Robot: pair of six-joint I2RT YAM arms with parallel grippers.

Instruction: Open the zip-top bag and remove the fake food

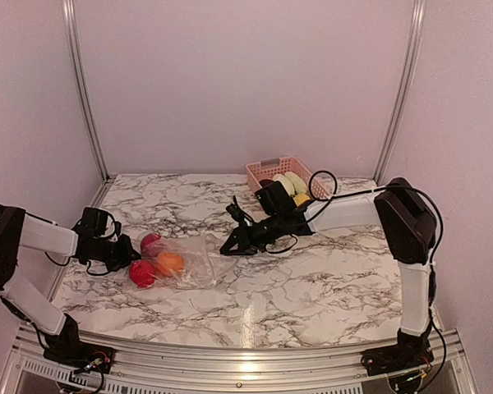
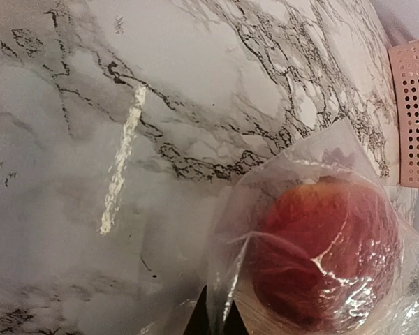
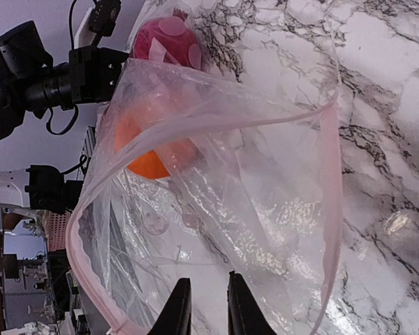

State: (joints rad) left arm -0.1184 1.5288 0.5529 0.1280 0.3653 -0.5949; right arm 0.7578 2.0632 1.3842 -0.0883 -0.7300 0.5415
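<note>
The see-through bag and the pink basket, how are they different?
The zip-top bag is clear and crinkly, slumped on the table; the pink basket is not see-through, has holes, and stands at the back. The bag holds red fruits and an orange fruit; the basket holds pale pieces and a yellow piece. Both have something inside.

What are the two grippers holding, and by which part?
The left gripper pinches the zip-top bag by its closed end, near the red fruit. The right gripper straddles film at the open mouth; a firm grip cannot be told.
</note>
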